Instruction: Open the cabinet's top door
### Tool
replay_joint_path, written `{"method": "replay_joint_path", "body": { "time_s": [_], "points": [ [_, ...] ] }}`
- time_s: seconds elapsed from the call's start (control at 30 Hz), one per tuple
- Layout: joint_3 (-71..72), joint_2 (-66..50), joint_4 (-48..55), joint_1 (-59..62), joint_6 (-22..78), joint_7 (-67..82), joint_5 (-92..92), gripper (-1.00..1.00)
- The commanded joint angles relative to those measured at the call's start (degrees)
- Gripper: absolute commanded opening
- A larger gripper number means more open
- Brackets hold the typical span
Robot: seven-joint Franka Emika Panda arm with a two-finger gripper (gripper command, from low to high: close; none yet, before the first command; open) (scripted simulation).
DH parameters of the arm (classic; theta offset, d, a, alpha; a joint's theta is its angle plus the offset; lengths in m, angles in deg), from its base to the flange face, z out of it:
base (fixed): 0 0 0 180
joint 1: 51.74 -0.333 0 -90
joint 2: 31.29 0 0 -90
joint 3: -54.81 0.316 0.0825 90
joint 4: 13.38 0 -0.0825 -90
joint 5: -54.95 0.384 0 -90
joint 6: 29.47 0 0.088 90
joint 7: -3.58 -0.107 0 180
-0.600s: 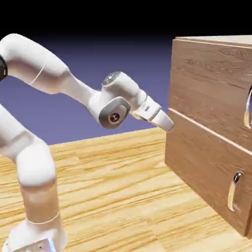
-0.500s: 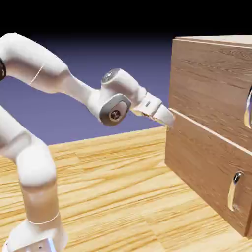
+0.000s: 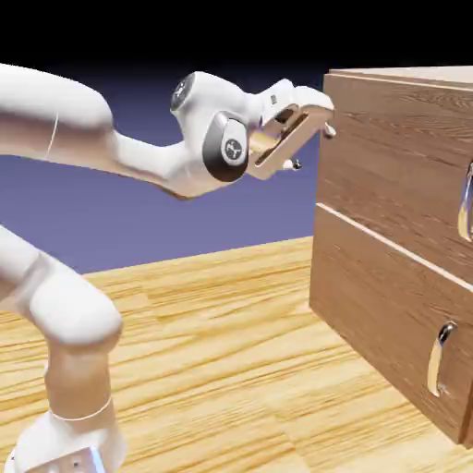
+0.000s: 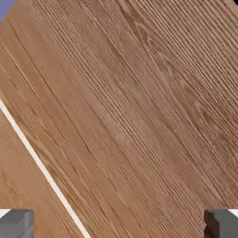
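Note:
The cabinet [image 3: 393, 277] stands at the right of the exterior view, brown wood grain, with two stacked front panels. The top door [image 3: 393, 157] is shut, and its curved silver handle [image 3: 465, 208] sits at the picture's right edge. My gripper [image 3: 311, 148] is open and holds nothing. It hovers beside the upper left edge of the top door, far left of the handle. In the hand view the cabinet's wood [image 4: 139, 116] fills the picture, crossed by a pale seam [image 4: 42, 167]. The two grey fingertips [image 4: 16, 224] show wide apart at the bottom corners.
The lower panel [image 3: 379, 314] carries its own silver handle [image 3: 441, 358]. The wooden table [image 3: 231, 369] stretches left of the cabinet. My arm [image 3: 92, 139] reaches in from the left.
The hand has risen from the seam between the two panels to the top door's upper left edge and has rolled, so both fingers now show spread.

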Motion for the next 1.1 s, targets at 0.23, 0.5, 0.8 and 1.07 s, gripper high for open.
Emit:
{"method": "replay_joint_path", "body": {
  "time_s": [0.23, 0.5, 0.8, 1.07],
  "points": [
    [-10.2, 4.4, 6.1, -9.4, 0.3, 11.3, -19.9, 0.00],
    [-20.4, 8.7, 12.1, -18.9, 0.6, 22.5, -39.9, 0.00],
    [-31.8, 13.6, 19.0, -29.5, 0.9, 35.2, -62.3, 0.00],
    [-42.0, 18.0, 25.0, -39.0, 1.1, 46.5, -82.2, 0.00]
  ]
}}
